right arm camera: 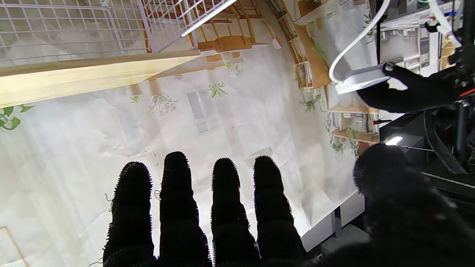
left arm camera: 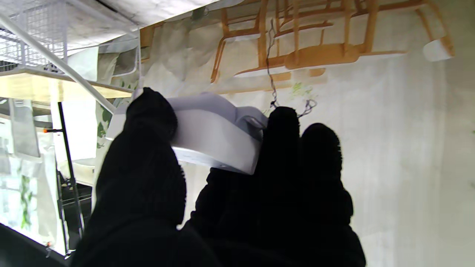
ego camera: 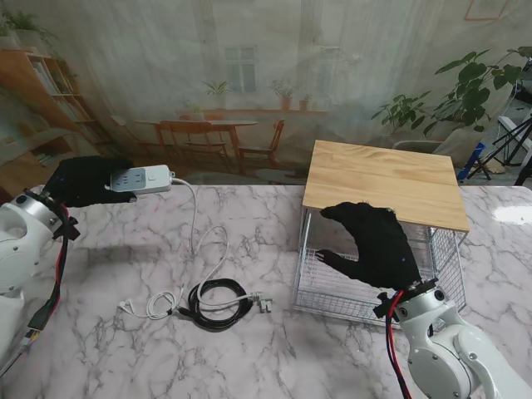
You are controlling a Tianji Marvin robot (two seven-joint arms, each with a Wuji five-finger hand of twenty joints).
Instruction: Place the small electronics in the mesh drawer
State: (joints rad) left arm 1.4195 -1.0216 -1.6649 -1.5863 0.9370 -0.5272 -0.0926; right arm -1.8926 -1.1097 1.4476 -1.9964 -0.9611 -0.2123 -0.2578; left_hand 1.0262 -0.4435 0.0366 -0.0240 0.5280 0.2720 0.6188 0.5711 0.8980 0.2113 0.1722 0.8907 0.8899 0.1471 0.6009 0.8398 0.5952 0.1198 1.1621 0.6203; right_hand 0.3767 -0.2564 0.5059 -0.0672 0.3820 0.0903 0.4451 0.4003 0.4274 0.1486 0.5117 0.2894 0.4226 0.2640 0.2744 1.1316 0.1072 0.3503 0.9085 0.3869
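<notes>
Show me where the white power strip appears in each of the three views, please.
Stand view: white power strip at the far left, held up in the left hand.
Left wrist view: power strip at the centre, between the fingers.
Right wrist view: power strip at the right, on the black glove.
Shared landmark: the wooden top over the mesh drawer.

We saw a glossy white-and-grey marble table (ego camera: pixel 125 366) and a mesh drawer (ego camera: pixel 332 293) of thin white-coated wire under a smooth, pale wooden top (ego camera: pixel 382 179). The power strip (ego camera: pixel 141 179) looked like smooth white plastic, and both hands wore matt black knitted cloth, fuzzy at the fingertips (right arm camera: pixel 176 163).
</notes>
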